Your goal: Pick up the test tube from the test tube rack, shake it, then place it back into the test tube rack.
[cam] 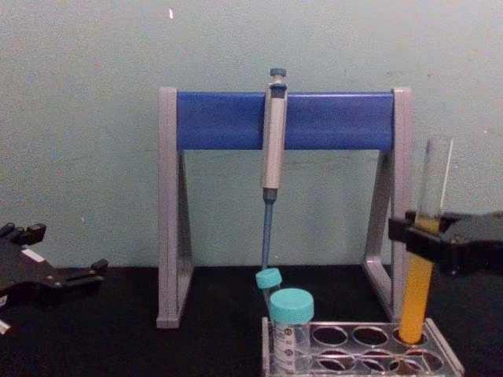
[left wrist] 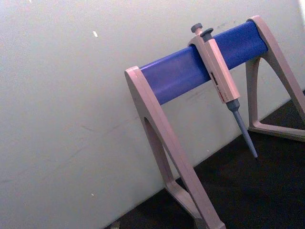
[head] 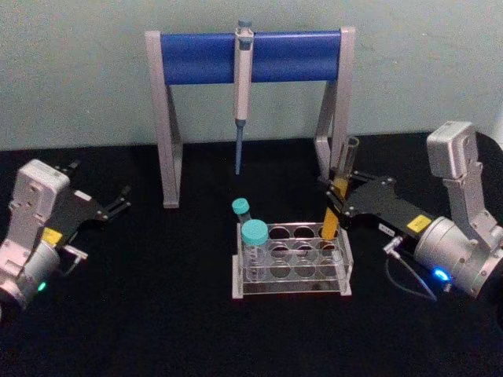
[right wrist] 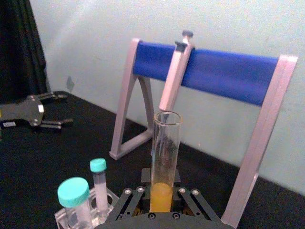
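Observation:
The test tube (head: 329, 224) is a tall clear tube with orange-yellow liquid in its lower half. It stands upright with its lower end in the back right hole of the test tube rack (head: 292, 292), a low clear rack near the table's middle. My right gripper (head: 336, 206) reaches in from the right and is shut on the tube at mid-height, above the rack. From the side, the test tube (cam: 415, 298) shows the right gripper (cam: 416, 236) clamped at the liquid's top. The right wrist view has the test tube (right wrist: 165, 143) rising between the jaws. My left gripper (head: 122, 200) rests open at the far left.
Two clear tubes with teal caps (head: 254, 232) stand in the rack's left holes. Behind the rack is a grey-and-blue pipette stand (head: 200, 56) with a pipette (head: 243, 94) hanging from its bar. The table top is black, with a pale wall behind.

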